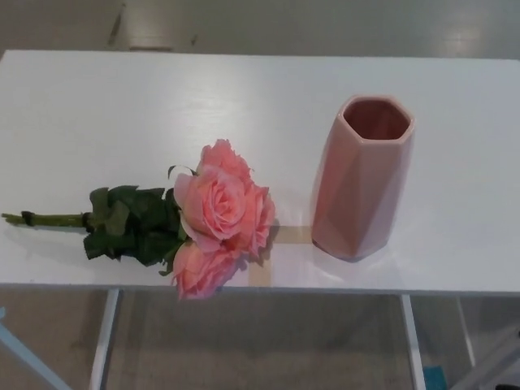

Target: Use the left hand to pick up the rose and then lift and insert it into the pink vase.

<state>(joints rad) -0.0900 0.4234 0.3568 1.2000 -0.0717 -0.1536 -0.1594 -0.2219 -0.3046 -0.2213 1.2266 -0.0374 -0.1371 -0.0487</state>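
Observation:
A bunch of pink roses (218, 213) lies flat on the white table (162, 106), near its front edge. The blooms point right, the dark green leaves (130, 221) sit in the middle, and the thin green stem (45, 218) runs to the left. A pink faceted vase (362, 174) stands upright to the right of the blooms, a short gap away, its mouth open and facing up. Neither of my hands shows in the head view.
A strip of tan tape (290, 235) lies on the table between the roses and the vase. The table's front edge (325, 290) runs just below the blooms. White table legs (104, 337) and grey floor (260, 341) show beneath.

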